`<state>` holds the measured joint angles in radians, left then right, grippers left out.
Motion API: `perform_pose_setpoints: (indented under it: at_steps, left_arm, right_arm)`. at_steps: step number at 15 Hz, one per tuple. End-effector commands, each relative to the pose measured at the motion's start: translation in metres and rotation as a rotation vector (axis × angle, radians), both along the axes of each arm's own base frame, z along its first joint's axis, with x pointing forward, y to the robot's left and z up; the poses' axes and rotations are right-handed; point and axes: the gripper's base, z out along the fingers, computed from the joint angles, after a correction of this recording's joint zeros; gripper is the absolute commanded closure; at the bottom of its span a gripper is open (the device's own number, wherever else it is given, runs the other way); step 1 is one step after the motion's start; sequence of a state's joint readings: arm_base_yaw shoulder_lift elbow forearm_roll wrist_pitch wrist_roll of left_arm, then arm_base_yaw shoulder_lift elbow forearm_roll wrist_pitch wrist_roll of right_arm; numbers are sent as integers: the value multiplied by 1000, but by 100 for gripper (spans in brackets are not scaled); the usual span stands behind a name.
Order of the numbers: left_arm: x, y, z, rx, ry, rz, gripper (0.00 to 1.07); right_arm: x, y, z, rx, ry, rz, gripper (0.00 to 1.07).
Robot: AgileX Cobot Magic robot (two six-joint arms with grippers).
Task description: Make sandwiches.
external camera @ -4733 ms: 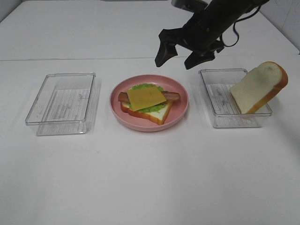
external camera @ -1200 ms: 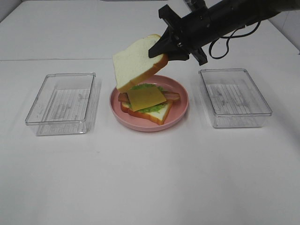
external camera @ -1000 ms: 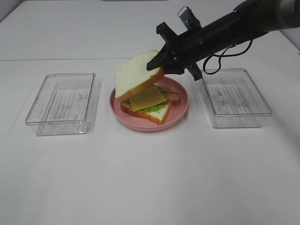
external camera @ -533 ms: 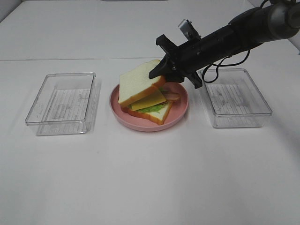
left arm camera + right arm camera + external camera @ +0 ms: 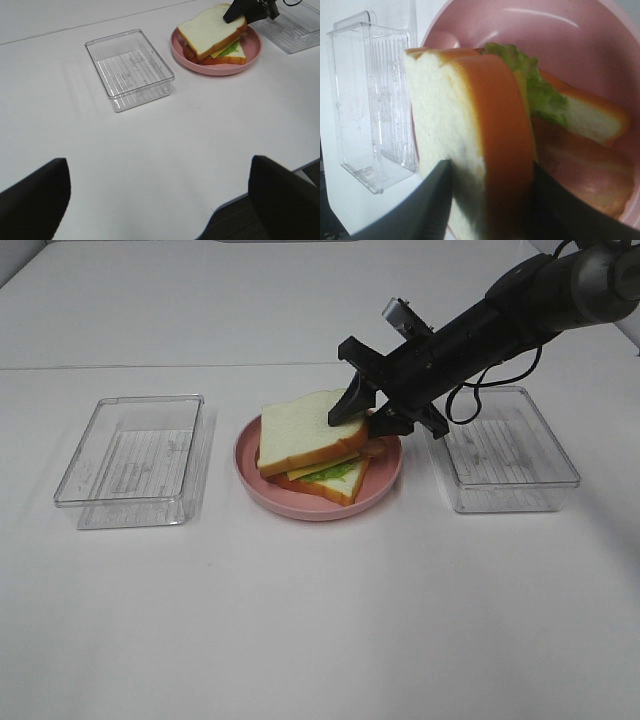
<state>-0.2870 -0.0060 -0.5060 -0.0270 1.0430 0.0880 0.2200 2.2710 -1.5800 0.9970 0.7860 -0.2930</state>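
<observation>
1. Exterior high view
   - The right pincer (image 5: 355, 423) reaches in low from the right. Its two fingers stand one on each side of the right edge of the top slice (image 5: 305, 430).
   - Whether they press the slice or only flank it cannot be told here.
   - That slice lies tilted on the sandwich, just ahead of the fingertips. Under it show cheese (image 5: 300, 472), lettuce (image 5: 325, 472) and the bottom slice (image 5: 340, 485).
   - The whole stack sits on the plate (image 5: 300, 505), directly below the pincer.
   - A clear box (image 5: 510, 455) lies under the arm behind the pincer. A second box (image 5: 130, 455) lies well beyond the plate, on the far side from the pincer.
   - All of it rests on the table (image 5: 320, 620).

2. Left wrist view
   - The left pincer (image 5: 160, 197) is spread wide, with nothing between its fingers (image 5: 35, 200).
   - The sandwich (image 5: 215, 30) is far ahead of it and off to its right.
   - The second box is nearer to this pincer, but well apart from it.

3. Right wrist view
   - The top slice fills the gap between the right pincer's fingers (image 5: 432, 210), white face towards one and crust towards the other.
   - Contact looks close on both sides, but a firm pinch cannot be told.
   - Beyond the fingertips are lettuce, a brown strip (image 5: 585, 175), the bottom slice and the plate's rim.
</observation>
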Motion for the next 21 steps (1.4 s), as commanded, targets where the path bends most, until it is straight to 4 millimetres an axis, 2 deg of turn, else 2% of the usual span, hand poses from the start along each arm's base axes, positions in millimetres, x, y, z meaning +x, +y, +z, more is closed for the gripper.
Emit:
perform_pose_setpoints:
  at_steps: [1,2,4,9,10,11,15,18,19,20,21]
  left_arm:
    - [-2,0,0,-18,-30,1,17]
    - [-2,0,0,-18,-30,1,17]
    - [-2,0,0,-18,-30,1,17]
    - [-2,0,0,-18,-30,1,17]
    - [-2,0,0,-18,-30,1,17]
    - [-2,0,0,-18,-30,1,17]
    - [-2,0,0,-18,-30,1,17]
    - [-2,0,0,-18,-30,1,17]
    - [-2,0,0,-18,-30,1,17]
    - [-2,0,0,-18,-30,1,17]
    - [-2,0,0,-18,-30,1,17]
  right_arm:
    - [-1,-2,3,-7,-2,5,49]
    - [-2,-3,6,-17,-13,16,38]
    - [-3,-5,16,-49,-48,40,30]
    - [-15,-19,47,-217,-47,81,28]
    - [-26,-29,71,-324,-67,145,28]
    - [-30,-31,78,-348,-69,167,28]
    - [-69,-49,141,-487,-78,311,28]
    - [-105,-63,201,-550,-185,300,28]
    - [-121,-67,216,-557,-227,286,28]
    - [-129,-69,221,-560,-240,282,28]
    - [-172,-79,237,-560,-289,271,28]
